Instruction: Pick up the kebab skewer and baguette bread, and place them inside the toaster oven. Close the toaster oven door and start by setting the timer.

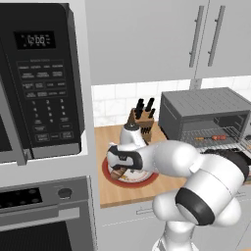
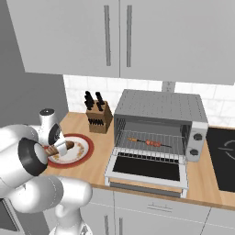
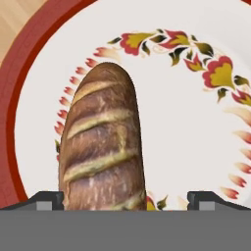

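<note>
The baguette bread (image 3: pixel 100 147) lies on the plate (image 3: pixel 196 137), running toward twelve o'clock between my pincer (image 3: pixel 125 198), whose tips stand wide. I'd judge it best to close mid-loaf, squarely, then lift. The kebab skewer (image 2: pixel 146 141) rests inside the toaster oven (image 2: pixel 160 108).

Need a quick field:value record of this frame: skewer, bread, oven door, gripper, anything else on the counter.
kebab skewer: lying on the wire rack inside the toaster oven
baguette bread: on the red-rimmed plate, between the fingertips
toaster oven door: open, folded down flat
gripper: low over the plate, fingers spread either side of the loaf, wider than it; no clamp visible
knife block: on the counter behind the plate, left of the toaster oven
timer: not judged; two knobs on the oven's right panel
</note>
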Robot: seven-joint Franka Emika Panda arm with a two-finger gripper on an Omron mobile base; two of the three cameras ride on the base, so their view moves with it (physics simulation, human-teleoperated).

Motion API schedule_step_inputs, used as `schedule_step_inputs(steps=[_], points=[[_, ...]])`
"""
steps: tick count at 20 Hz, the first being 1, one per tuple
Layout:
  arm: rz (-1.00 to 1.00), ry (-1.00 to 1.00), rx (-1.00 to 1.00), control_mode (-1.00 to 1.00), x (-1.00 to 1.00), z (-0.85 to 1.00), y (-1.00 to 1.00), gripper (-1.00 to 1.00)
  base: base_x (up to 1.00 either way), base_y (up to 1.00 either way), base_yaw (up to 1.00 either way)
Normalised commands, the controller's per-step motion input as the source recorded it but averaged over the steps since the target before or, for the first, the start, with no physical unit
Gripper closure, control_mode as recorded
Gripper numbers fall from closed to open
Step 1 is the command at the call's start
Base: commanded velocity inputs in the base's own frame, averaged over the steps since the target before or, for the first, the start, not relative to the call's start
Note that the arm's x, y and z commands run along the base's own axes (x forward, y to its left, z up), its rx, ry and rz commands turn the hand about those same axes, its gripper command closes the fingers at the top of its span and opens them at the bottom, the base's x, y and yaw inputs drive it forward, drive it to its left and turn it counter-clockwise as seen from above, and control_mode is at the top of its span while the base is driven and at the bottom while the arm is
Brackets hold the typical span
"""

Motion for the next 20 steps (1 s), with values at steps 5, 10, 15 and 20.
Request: schedule_step_inputs(steps=[5, 10, 15, 20], points=[[0.00, 0.00, 0.00, -1.00, 0.03, -0.01, 0.00, -1.00, 0.00, 0.00, 0.00], [0.00, 0.00, 0.00, -1.00, 0.02, -0.08, 0.02, -1.00, 0.00, 0.00, 0.00], [0.00, 0.00, 0.00, -1.00, 0.01, -0.07, 0.04, -1.00, 0.00, 0.00, 0.00], [0.00, 0.00, 0.00, -1.00, 0.03, -0.05, 0.05, -1.00, 0.00, 0.00, 0.00]])
